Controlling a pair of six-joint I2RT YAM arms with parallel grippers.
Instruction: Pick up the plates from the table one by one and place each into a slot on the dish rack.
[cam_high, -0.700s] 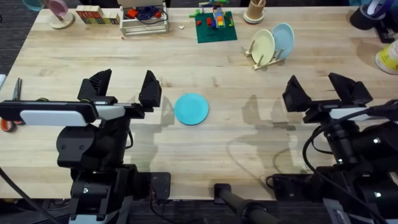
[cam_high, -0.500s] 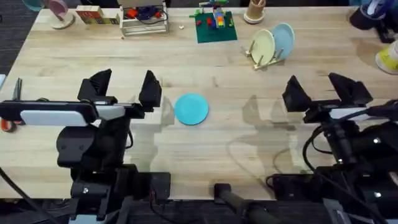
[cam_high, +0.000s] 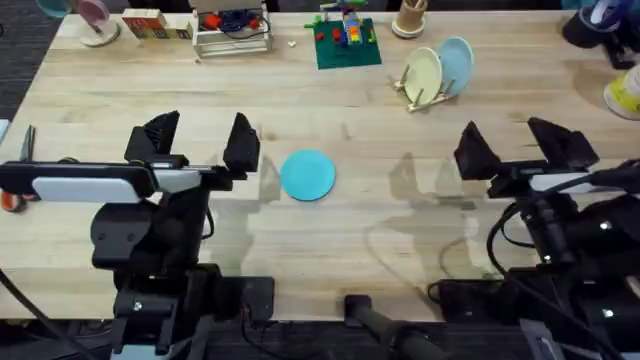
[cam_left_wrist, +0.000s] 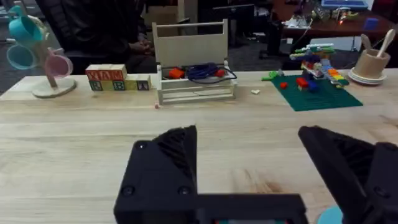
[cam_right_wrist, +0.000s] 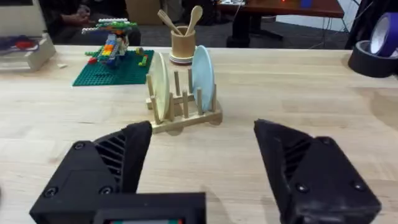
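A turquoise plate (cam_high: 307, 174) lies flat on the wooden table (cam_high: 350, 230), just right of my left gripper (cam_high: 200, 137), which stands open and holds nothing. A sliver of that plate (cam_left_wrist: 329, 216) shows in the left wrist view. The small wooden dish rack (cam_high: 430, 92) stands at the back right with a pale yellow plate (cam_high: 421, 71) and a light blue plate (cam_high: 456, 62) upright in its slots. My right gripper (cam_high: 515, 142) is open and empty, nearer than the rack. In the right wrist view the rack (cam_right_wrist: 185, 117) stands straight ahead of that gripper (cam_right_wrist: 202, 155).
Along the far edge stand a cup tree (cam_high: 92, 20), lettered blocks (cam_high: 157, 24), a white crate with cables (cam_high: 232, 32), a green baseplate with bricks (cam_high: 347, 42) and a utensil holder (cam_high: 410, 18). Tape rolls (cam_high: 590, 25) sit at the far right.
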